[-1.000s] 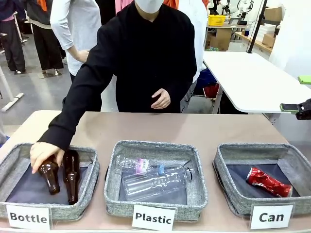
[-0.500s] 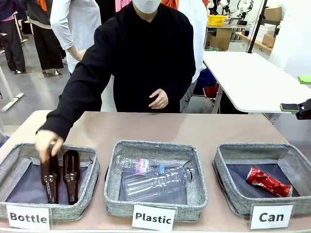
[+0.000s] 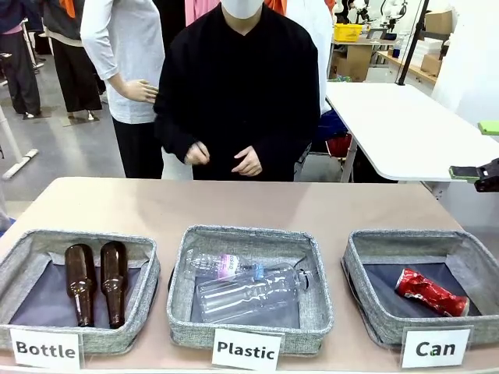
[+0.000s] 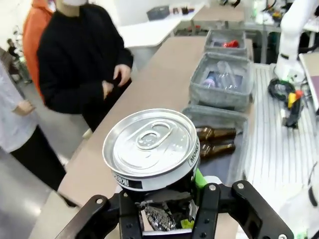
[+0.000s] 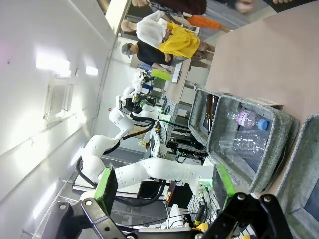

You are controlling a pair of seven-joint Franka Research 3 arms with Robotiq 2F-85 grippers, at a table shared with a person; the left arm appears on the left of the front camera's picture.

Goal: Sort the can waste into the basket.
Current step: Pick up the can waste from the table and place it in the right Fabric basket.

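**Three labelled baskets on the tan table, one can held at the left wrist**

A tan table [image 3: 249, 206] runs across the lower half of the front view, with a person in black [image 3: 238, 93] standing behind it at top centre, both hands drawn in at the waist. Along the bottom edge stand three white labels, read left to right: "Bottle" [image 3: 45, 349], "Plastic" [image 3: 246, 350] and "Can" [image 3: 435, 348].

Three grey woven baskets sit behind those labels. The lower-left basket [image 3: 15, 261] holds two brown glass bottles [image 3: 97, 282] lying side by side, necks toward the camera. The middle basket [image 3: 320, 300] holds two clear plastic bottles [image 3: 249, 284], one with a pink-and-white wrapper whose print is too small to read. The lower-right basket [image 3: 366, 312], behind the "Can" label, holds one crushed red can [image 3: 430, 292] lying on the dark lining.

In the left wrist view, the left gripper [image 4: 167, 206] is clamped on a black can with a silver top [image 4: 152, 149], which fills the centre of the frame, pull-tab end facing the camera. Small black lettering on its rim is only partly legible.

In the right wrist view, the right gripper [image 5: 164, 196] has its green-padded fingers [image 5: 105, 185] spread wide apart at the bottom of the frame, with nothing between them.
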